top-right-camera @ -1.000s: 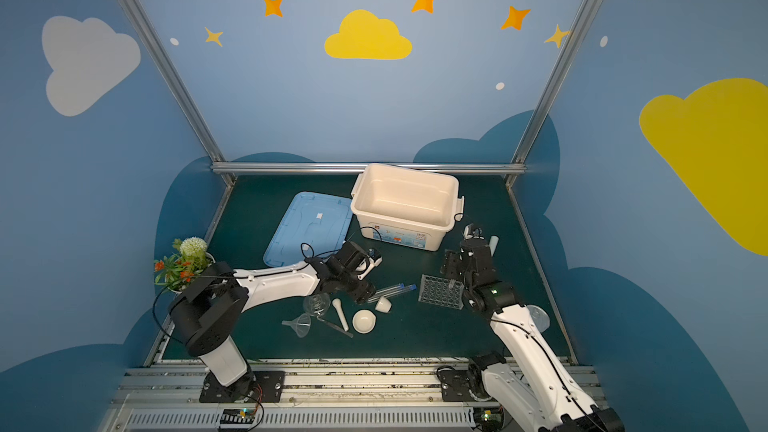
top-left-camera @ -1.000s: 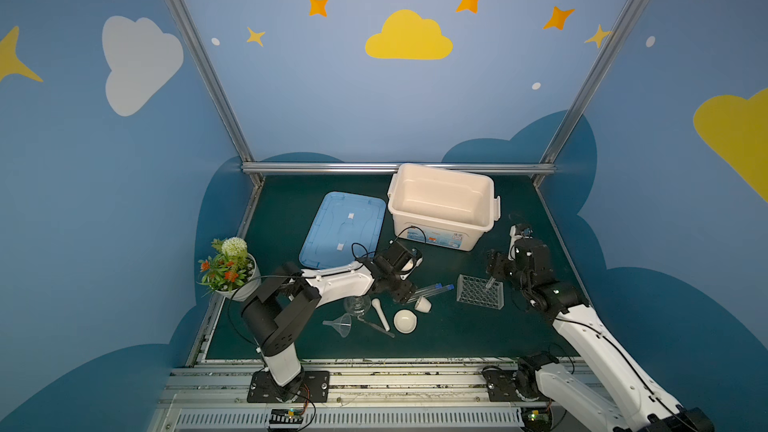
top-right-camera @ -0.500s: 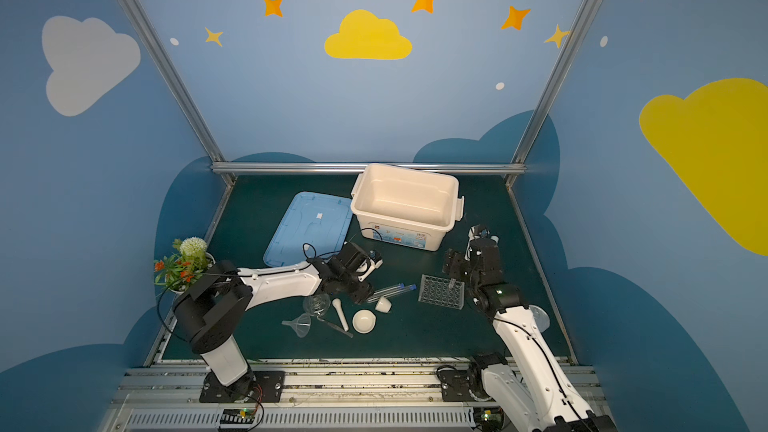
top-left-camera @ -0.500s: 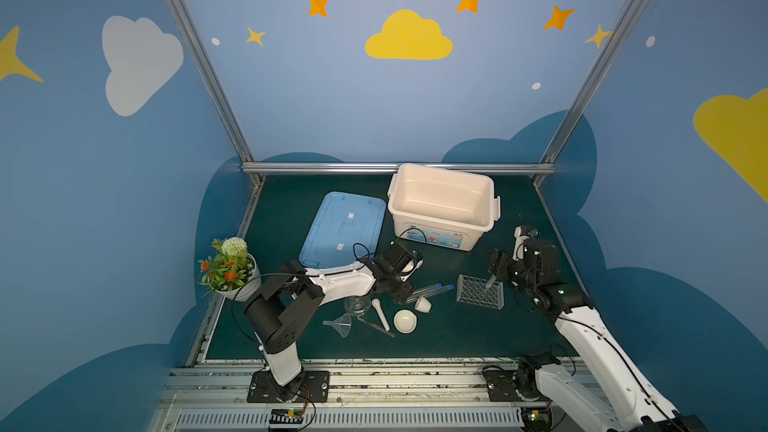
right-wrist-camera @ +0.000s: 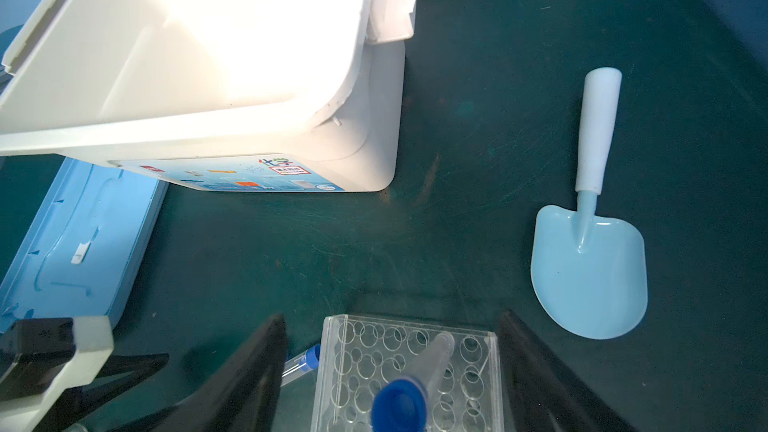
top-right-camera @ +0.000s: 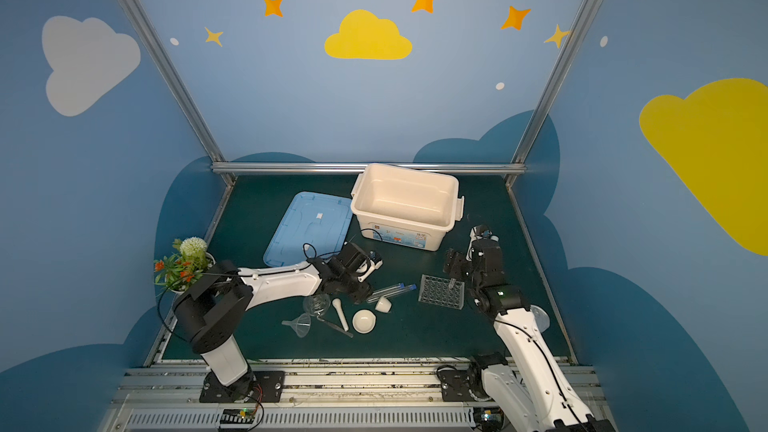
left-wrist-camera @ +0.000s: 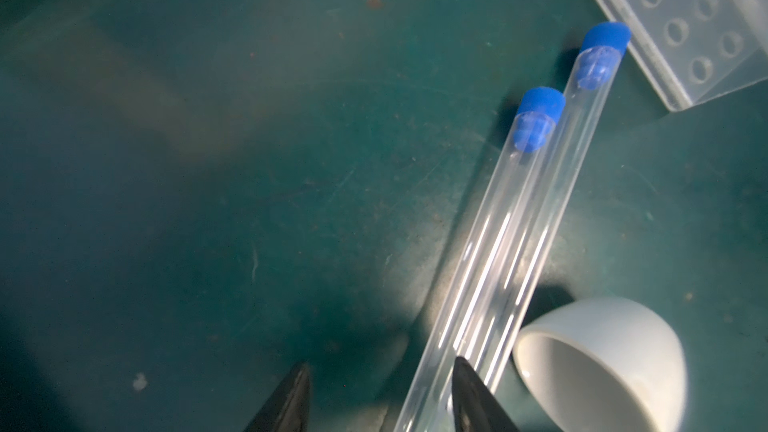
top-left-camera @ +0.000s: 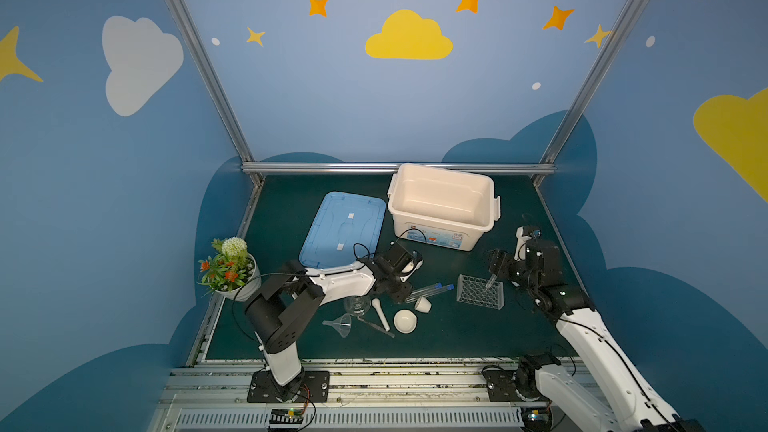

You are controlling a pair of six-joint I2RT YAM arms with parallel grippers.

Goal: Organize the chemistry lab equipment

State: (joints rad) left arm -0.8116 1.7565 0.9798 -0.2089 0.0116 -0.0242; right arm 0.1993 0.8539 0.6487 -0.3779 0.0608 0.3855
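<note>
Two capped test tubes [top-left-camera: 429, 290] lie side by side at 6 o'clock of the white bin [top-left-camera: 436, 218]. Their long axis runs 9-to-3 and the blue caps point to 3, toward the rack [top-left-camera: 480, 297]. Left gripper [left-wrist-camera: 381, 365] has jaws apart over their closed ends (no squeeze seen). Third tube [right-wrist-camera: 419, 371] stands tilted in the rack, with the right gripper [right-wrist-camera: 390, 317] spread wide around it. Bin label [right-wrist-camera: 232, 176] print is unreadable.

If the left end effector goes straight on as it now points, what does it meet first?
The left end effector would probably meet the nearer test tube, lying between its fingertips; then the green mat. Depth unclear.
</note>
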